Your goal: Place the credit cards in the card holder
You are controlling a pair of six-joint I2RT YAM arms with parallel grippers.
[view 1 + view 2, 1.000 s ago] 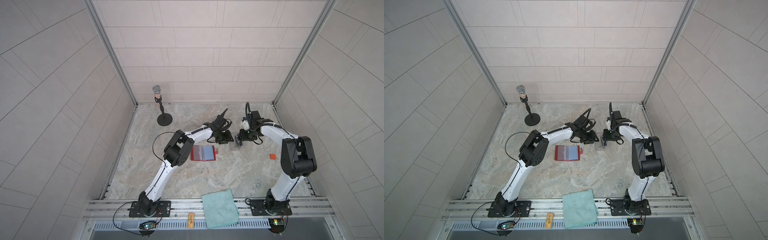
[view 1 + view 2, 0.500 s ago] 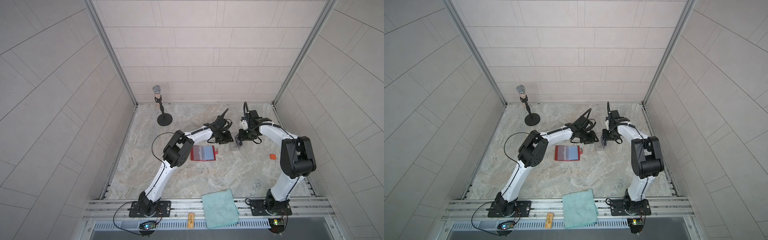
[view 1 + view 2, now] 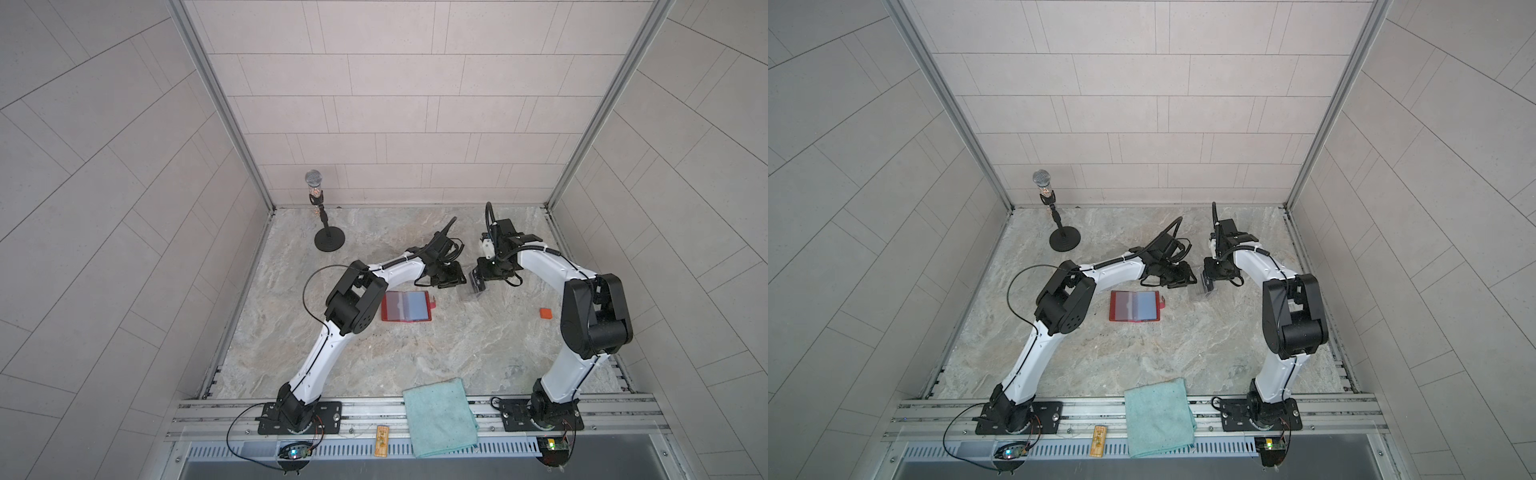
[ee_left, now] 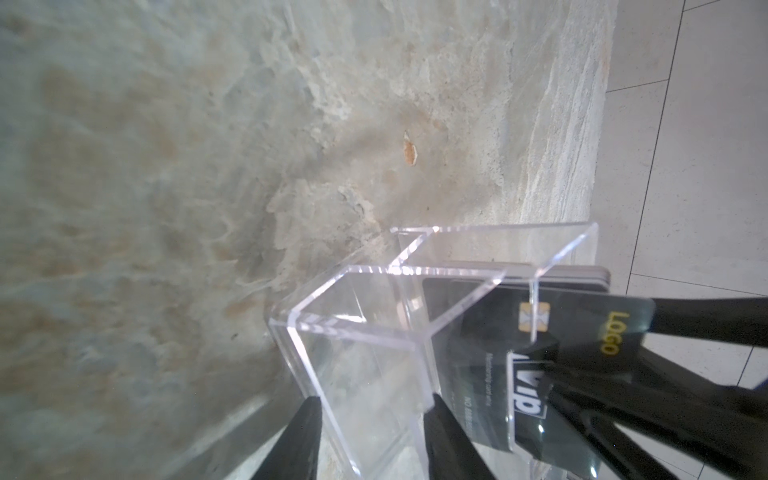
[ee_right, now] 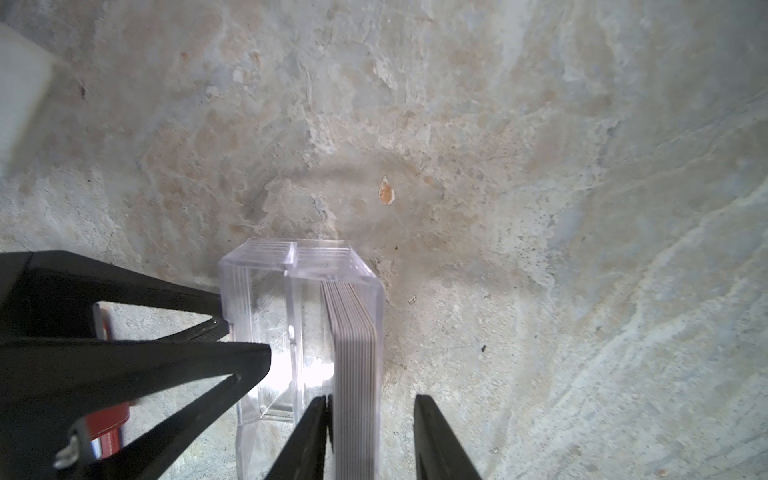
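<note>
The credit cards (image 5: 355, 353) stand stacked in a clear box (image 4: 357, 361), just right of the open card holder (image 3: 406, 306) on the tabletop (image 3: 415, 353). The left claw (image 4: 372, 401) clamps the box, likely to steady it. The right claw (image 5: 370, 401) straddles the stack, not yet clenched.

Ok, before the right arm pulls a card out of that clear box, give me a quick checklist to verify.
1. The card holder lies open: ok.
2. The credit cards stand in the clear box: ok.
3. The right gripper straddles the cards: ok.
4. Its jaws closed on a card: not ok, gap visible.
5. The left gripper braces the box: ok.
</note>
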